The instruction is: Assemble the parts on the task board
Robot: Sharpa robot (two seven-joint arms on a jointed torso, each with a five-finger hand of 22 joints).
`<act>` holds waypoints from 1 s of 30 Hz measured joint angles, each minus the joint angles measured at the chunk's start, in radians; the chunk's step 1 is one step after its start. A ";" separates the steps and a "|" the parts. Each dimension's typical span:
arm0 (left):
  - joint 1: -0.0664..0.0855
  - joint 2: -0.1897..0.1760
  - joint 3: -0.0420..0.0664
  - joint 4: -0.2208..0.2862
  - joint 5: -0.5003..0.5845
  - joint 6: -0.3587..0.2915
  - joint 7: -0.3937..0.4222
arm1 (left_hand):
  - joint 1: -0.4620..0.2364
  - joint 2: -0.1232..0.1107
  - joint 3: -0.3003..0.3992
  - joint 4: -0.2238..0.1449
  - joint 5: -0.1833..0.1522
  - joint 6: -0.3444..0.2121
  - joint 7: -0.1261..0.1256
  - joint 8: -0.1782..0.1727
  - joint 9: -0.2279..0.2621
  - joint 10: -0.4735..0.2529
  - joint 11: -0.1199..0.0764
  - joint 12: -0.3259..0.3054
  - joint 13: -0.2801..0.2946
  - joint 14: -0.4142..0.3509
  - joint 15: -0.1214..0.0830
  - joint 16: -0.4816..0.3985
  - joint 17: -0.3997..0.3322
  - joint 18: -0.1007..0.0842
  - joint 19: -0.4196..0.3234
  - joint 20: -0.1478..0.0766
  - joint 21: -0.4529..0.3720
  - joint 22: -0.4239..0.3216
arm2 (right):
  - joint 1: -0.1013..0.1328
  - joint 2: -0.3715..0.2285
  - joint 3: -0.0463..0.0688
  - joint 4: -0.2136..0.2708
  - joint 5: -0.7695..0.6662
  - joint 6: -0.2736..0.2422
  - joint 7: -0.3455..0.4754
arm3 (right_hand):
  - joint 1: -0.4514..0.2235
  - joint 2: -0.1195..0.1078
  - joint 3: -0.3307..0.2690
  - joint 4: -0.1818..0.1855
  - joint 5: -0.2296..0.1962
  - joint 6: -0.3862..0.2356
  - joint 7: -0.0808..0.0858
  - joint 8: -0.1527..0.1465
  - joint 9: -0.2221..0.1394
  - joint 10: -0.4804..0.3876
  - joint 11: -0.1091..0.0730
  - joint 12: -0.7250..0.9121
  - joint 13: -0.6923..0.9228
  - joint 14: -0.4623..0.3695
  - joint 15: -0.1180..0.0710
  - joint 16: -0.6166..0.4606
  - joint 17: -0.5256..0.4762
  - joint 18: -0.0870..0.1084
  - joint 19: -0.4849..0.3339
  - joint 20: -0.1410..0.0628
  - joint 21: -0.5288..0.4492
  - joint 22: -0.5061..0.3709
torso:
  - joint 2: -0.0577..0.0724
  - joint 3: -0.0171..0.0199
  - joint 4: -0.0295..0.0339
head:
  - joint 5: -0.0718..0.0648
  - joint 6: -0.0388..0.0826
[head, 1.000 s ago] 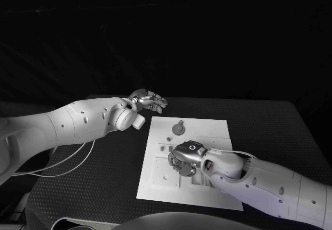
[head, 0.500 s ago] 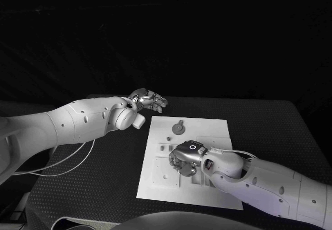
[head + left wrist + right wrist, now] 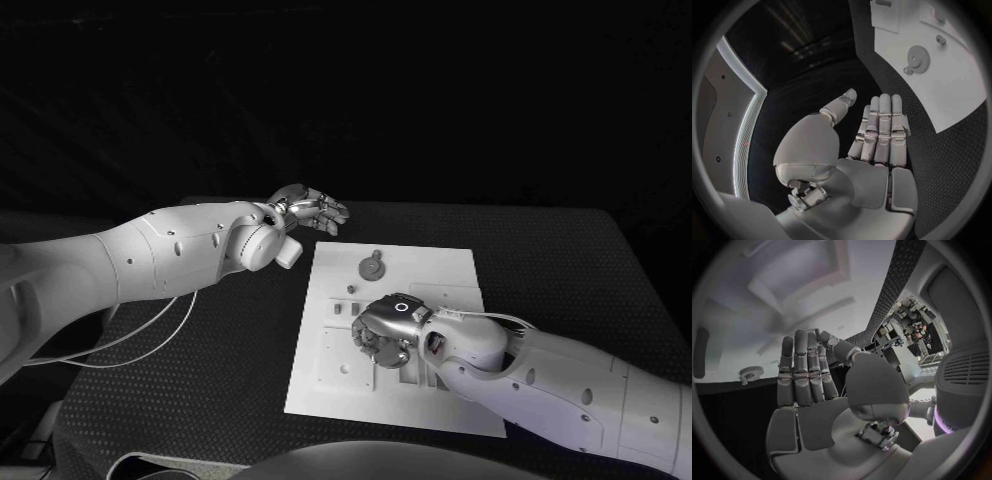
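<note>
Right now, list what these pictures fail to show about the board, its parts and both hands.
- Head view: the right hand covers the middle of the white board; parts beneath are hidden.
- Head view: small parts by the gear are too small to identify.
- Right wrist view: the board is blurred behind the fingers.
- Left wrist view: the circle's rim cuts off the board beyond the left hand.

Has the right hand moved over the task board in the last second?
No. The right hand sits at the same spot over the task board, below the gear.
</note>
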 measured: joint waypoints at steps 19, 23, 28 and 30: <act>0.003 0.001 0.000 0.003 0.000 0.001 -0.001 | 0.000 0.000 0.000 0.000 0.000 -0.003 -0.003 0.004 0.000 0.000 0.000 0.000 0.000 0.000 0.000 0.000 0.002 0.000 0.000 0.000 0.000 -0.002 | 0.005 0.030 -0.024 -0.033 -0.002 0.007 0.000 | 0.000 0.000 0.000 0.000 0.000 0.000 0.000 0.000 0.001 0.000 0.000 -0.002 0.004 0.002 0.002 0.000 0.001 0.000 0.000 0.000 -0.004 0.001 | 0.000 -0.0007 0.0011 | -0.003 -0.004; 0.003 0.000 0.000 0.003 0.000 0.002 -0.001 | 0.000 0.000 0.000 0.000 0.000 -0.003 -0.003 0.004 -0.001 0.000 0.000 0.000 0.000 0.000 0.000 0.000 0.002 0.000 0.000 0.000 0.000 -0.002 | 0.006 0.030 -0.026 -0.032 -0.002 0.006 0.000 | 0.000 0.000 0.000 0.000 0.000 -0.001 0.001 0.000 0.001 0.000 0.000 -0.003 0.004 0.002 0.002 0.000 0.001 0.000 0.000 0.000 -0.004 0.002 | 0.000 -0.0001 0.0010 | -0.002 -0.006; 0.003 0.000 0.000 0.003 0.000 0.002 -0.002 | 0.000 0.000 0.000 0.000 0.000 -0.003 -0.002 0.003 -0.001 0.000 0.000 0.000 0.000 0.000 0.000 0.000 0.003 0.000 0.000 0.000 0.000 -0.002 | 0.006 0.030 -0.027 -0.034 0.002 0.001 0.000 | -0.003 -0.003 0.000 0.000 0.000 -0.013 0.009 -0.005 0.001 -0.009 0.010 -0.022 0.004 -0.001 0.005 -0.008 0.001 0.000 0.000 0.000 -0.016 0.004 | 0.000 0.0001 0.0002 | -0.001 -0.007; 0.004 0.000 0.000 0.004 0.000 0.002 -0.002 | 0.000 0.000 0.000 0.000 0.000 -0.006 0.001 0.003 -0.001 0.000 0.000 0.000 0.000 0.000 0.000 0.000 0.004 0.000 0.000 0.000 0.000 -0.003 | 0.006 0.028 -0.027 -0.035 0.009 -0.002 0.002 | -0.024 -0.024 -0.008 0.008 0.000 -0.059 0.030 -0.035 -0.001 -0.027 0.017 -0.027 0.005 -0.006 0.009 -0.008 0.001 0.000 0.000 0.000 -0.016 0.009 | 0.000 0.0002 0.0001 | -0.001 -0.007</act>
